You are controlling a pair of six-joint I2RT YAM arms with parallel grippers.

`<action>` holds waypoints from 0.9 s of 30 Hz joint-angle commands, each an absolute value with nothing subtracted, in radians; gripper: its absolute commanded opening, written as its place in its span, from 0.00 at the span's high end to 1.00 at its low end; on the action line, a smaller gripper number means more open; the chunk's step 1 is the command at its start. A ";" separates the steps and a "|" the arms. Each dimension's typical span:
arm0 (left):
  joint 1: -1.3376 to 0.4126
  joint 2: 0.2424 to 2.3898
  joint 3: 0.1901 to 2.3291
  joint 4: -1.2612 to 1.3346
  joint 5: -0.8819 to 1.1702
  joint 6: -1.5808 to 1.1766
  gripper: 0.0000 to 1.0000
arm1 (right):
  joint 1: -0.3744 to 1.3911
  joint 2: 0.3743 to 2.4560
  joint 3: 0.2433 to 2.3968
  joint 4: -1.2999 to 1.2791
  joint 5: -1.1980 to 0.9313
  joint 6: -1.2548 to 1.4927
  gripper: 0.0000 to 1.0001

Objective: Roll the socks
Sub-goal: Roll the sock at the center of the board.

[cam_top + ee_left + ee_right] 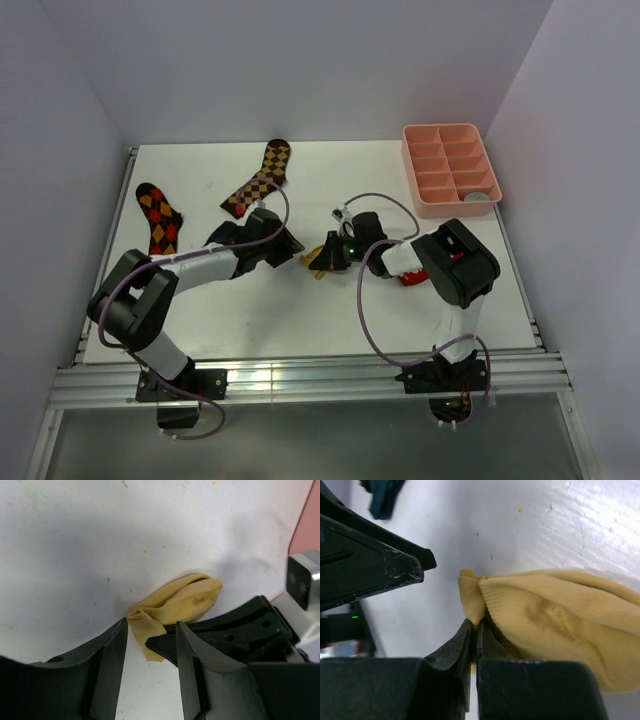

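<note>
Mustard sock [555, 615] lies bunched on the table [250, 320]. Right claw [476, 627] pinches its folded end. Left claw [151, 625] hangs partly open beside it.

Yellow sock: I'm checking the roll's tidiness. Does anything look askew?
Yes. The yellow sock is a loose, crumpled bundle rather than a tight roll, with a folded end sticking out, pinched between the shut right fingers.

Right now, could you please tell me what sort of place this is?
Probably a robotics lab cell: white table enclosed by plain walls, two arms bolted to an aluminium rail, a pink sorting tray.
</note>
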State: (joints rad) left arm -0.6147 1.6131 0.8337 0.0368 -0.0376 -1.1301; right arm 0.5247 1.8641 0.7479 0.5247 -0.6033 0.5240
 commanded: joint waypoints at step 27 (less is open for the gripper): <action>-0.649 1.855 1.075 0.003 0.072 -0.893 0.56 | 0.439 1.927 0.693 0.681 -0.759 0.652 1.00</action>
State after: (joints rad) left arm -0.6449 1.8282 1.0382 0.0326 0.0322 -0.9554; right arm 0.4442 1.9575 0.6804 0.7528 -0.7887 0.7105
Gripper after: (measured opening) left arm 0.442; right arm 0.038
